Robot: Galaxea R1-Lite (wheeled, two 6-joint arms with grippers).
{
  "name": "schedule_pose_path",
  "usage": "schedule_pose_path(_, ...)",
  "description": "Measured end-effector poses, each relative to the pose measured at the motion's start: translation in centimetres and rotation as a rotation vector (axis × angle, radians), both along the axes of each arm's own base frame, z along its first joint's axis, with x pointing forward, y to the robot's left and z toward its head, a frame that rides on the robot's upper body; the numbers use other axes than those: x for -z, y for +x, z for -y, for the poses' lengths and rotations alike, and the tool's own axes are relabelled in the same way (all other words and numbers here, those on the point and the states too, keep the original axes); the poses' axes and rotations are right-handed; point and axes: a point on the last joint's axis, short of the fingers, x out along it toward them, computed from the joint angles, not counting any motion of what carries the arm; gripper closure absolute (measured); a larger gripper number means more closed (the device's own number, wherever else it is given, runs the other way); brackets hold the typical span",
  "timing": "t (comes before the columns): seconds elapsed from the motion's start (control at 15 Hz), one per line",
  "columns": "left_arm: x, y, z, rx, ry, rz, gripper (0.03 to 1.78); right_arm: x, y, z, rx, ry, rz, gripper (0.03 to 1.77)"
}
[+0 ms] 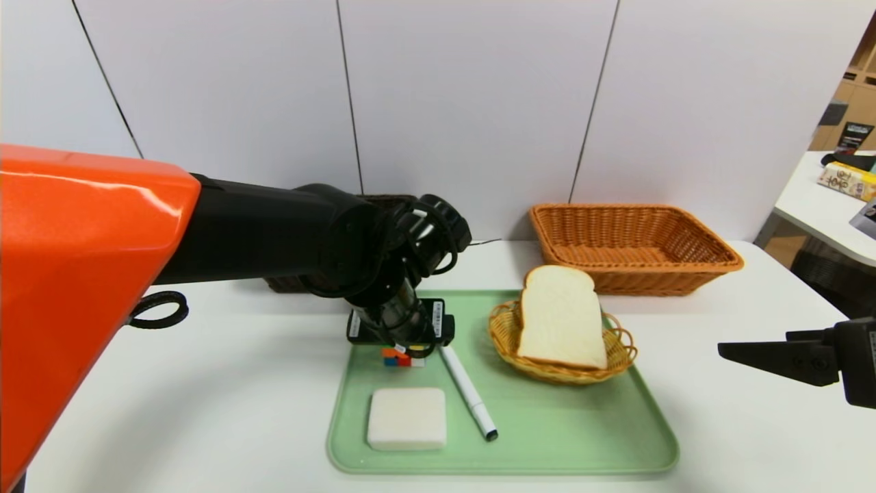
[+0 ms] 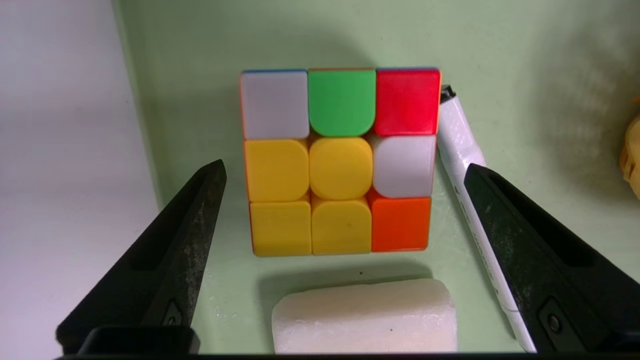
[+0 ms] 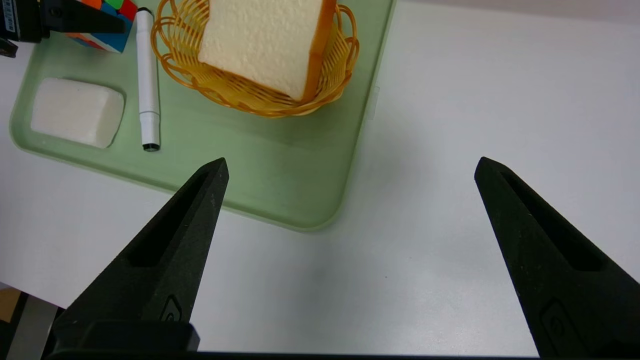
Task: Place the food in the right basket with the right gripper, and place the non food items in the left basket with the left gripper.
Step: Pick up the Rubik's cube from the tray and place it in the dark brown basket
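— Cube (image 2: 340, 160) where?
— On tray (image 1: 547, 438), toward 10 o'clock of it, right under left gripper (image 1: 404, 350). Seen from left wrist: sits between spread fingers (image 2: 185, 235), touched by neither. Top face mostly yellow, with white, green, red and orange squares.

— Left gripper state?
— Wide, holding nothing, pointing down over cube.

— Around cube?
— Pen (image 1: 468, 392) just beside, at cube's 3 o'clock, running toward 5 o'clock across tray. White block (image 1: 407, 418) close at 6 o'clock, apart from cube.

— Bread (image 1: 561, 318)?
— Propped tilted in small basket (image 1: 619, 356), at 2 o'clock on tray.

— Baskets for sorting?
— Right basket (image 1: 633, 246) on table (image 1: 205, 383) beyond tray, at 1 o'clock. Left basket (image 1: 280, 283) dark, at 11 o'clock, mostly hidden behind left arm.

— Right gripper (image 1: 725, 350)?
— Parked at 3 o'clock, off tray, above bare table. Fingers (image 3: 180, 250) spread wide, holding nothing.
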Motion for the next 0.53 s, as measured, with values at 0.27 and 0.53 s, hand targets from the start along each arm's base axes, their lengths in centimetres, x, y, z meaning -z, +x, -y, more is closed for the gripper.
schedule_pose_path(0.27,0.1,0.7,0.0,-0.007,-0.003,0.007,0.12,0.1,-0.2,0.1,0.007,-0.001,0.001,0.1)
schedule_pose_path(0.53,0.9,1.5,0.1,-0.021,0.008,-0.003,0.12,0.2,-0.4,0.3,0.019,-0.001,0.002,0.1)
